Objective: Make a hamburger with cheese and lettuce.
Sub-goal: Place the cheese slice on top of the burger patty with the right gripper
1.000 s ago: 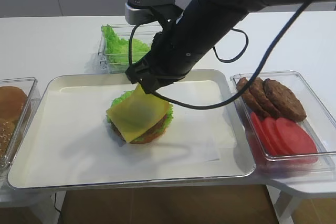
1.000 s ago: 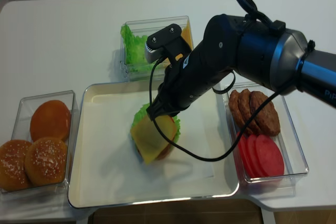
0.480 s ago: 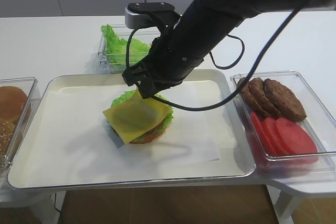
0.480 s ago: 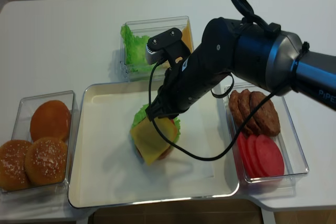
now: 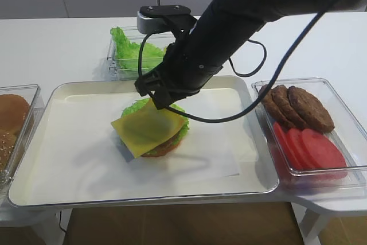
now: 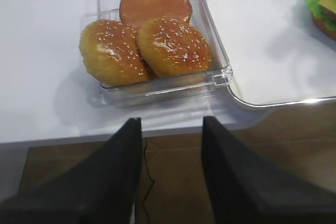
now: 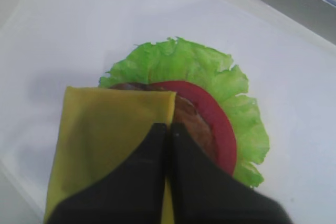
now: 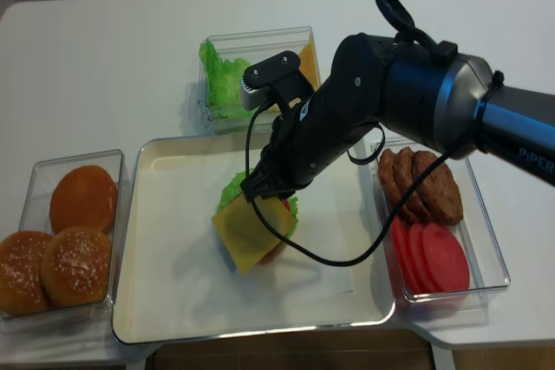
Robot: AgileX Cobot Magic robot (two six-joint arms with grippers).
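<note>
The hamburger (image 5: 163,142) lies in the middle of the white tray (image 5: 69,159), a stack with a frilly lettuce rim (image 7: 210,72), a tomato slice (image 7: 223,135) and a brown patty. My right gripper (image 7: 168,128) is shut on the far corner of the yellow cheese (image 7: 105,129). The slice hangs tilted over the stack's left half and overhangs its left edge (image 8: 247,231). In the high view that gripper (image 5: 153,102) sits just above the burger's back edge. My left gripper (image 6: 170,124) stands open and empty over the table's front edge, beside the bun bin.
A clear bin of buns (image 6: 157,40) stands left of the tray. At the right, another bin (image 5: 304,119) holds brown patties and tomato slices. Behind the tray is a bin of lettuce (image 5: 129,50) and cheese slices (image 8: 305,58).
The right gripper has eased a little to the left and down, so the cheese lies flatter and further left over the burger. The left gripper shows no change.
</note>
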